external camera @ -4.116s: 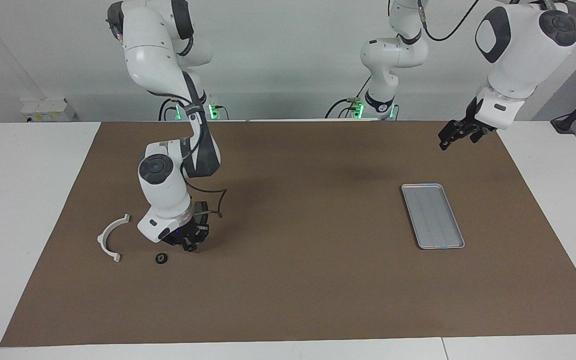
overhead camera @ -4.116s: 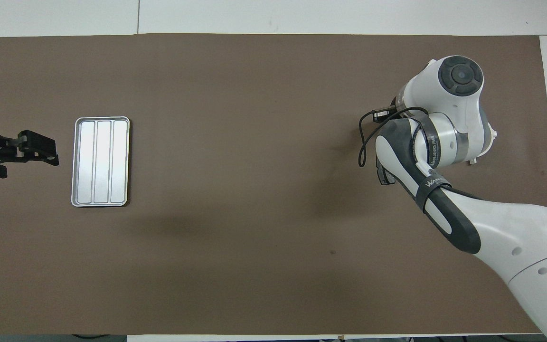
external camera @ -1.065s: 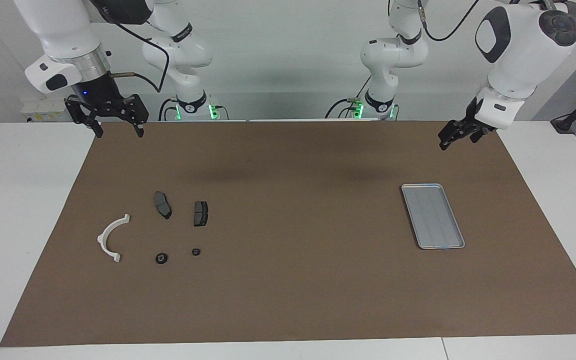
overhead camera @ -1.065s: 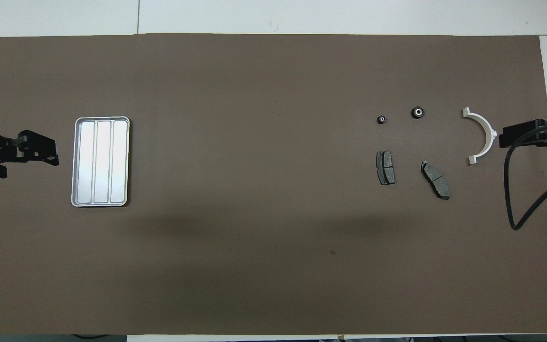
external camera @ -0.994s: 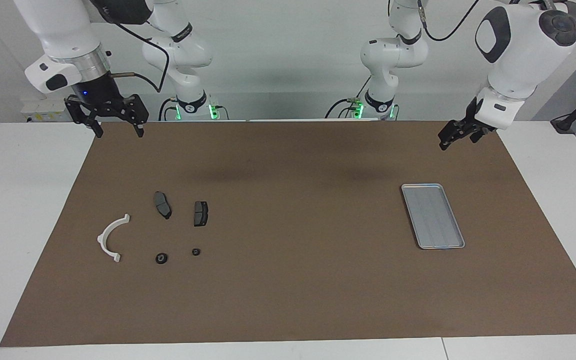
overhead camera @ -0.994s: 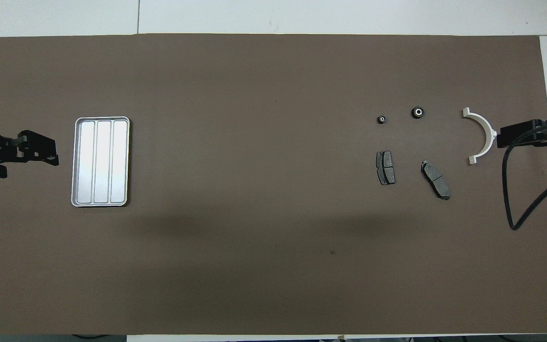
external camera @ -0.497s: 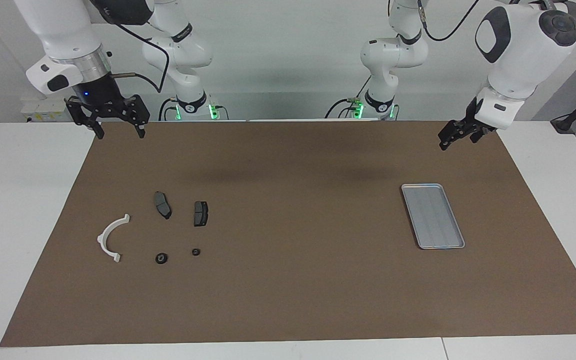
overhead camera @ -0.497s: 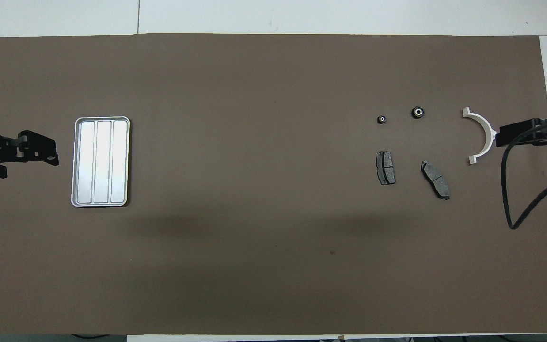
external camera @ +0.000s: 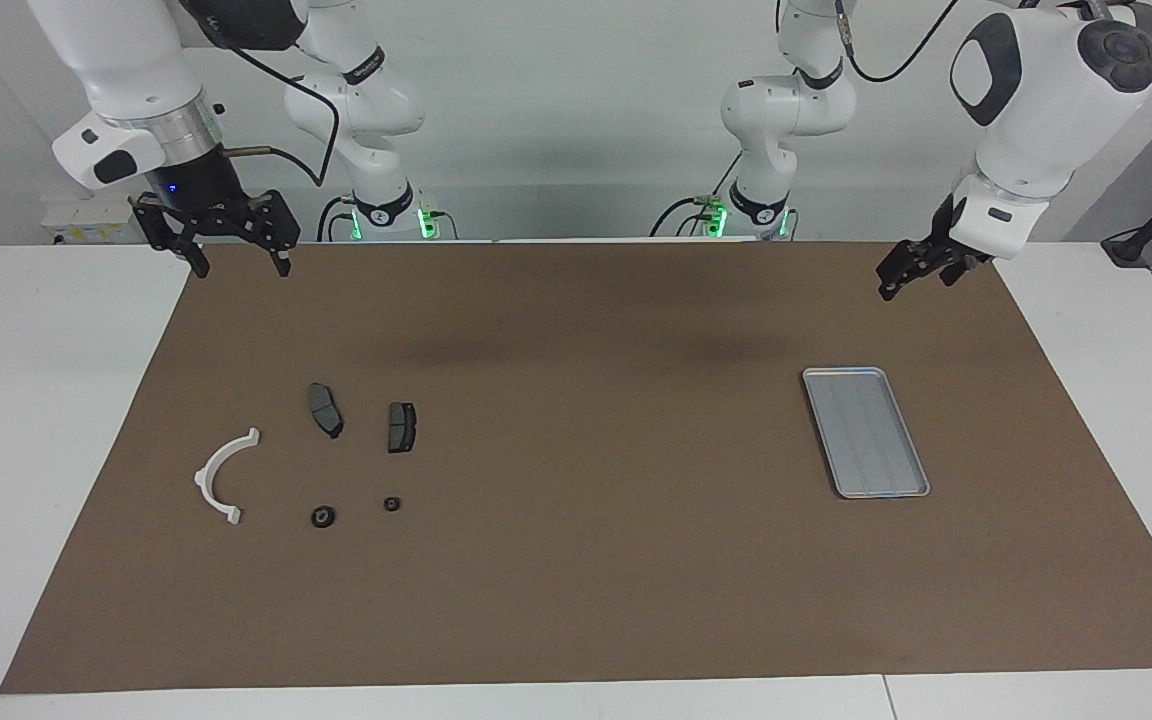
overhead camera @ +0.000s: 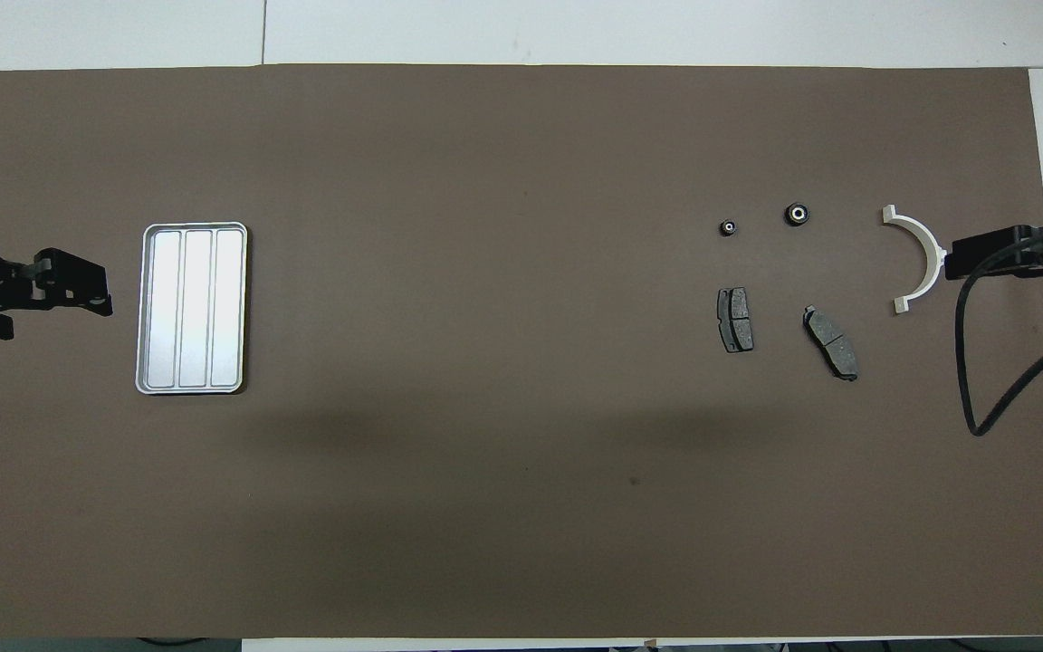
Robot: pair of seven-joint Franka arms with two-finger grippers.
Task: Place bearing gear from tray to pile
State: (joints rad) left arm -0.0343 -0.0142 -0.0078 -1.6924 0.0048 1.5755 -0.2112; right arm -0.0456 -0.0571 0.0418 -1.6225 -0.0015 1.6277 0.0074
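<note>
Nothing on the brown mat [external camera: 576, 600] has shifted in the last second. Right gripper [external camera: 233, 262] hangs open over the mat's corner; left gripper [external camera: 904, 277], raised near the tray [external camera: 865, 431], also open. Ridged silver tray holds nothing. Small black ring-shaped gear [external camera: 392, 504] lies in the pile beside a larger ring [external camera: 323, 516], two dark flat pads [external camera: 324, 409] and a white curved bracket [external camera: 219, 478].

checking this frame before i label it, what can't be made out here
- Two small round parts, larger and smaller: too small in both views to tell teeth or bearing details.
- Right pincer: overhead view's edge cuts it off and its cable crosses it.
- Left pincer: seen side-on in facing view, fingers overlap; overhead view's edge crops the arm.
- Tray: looks empty in both views.
</note>
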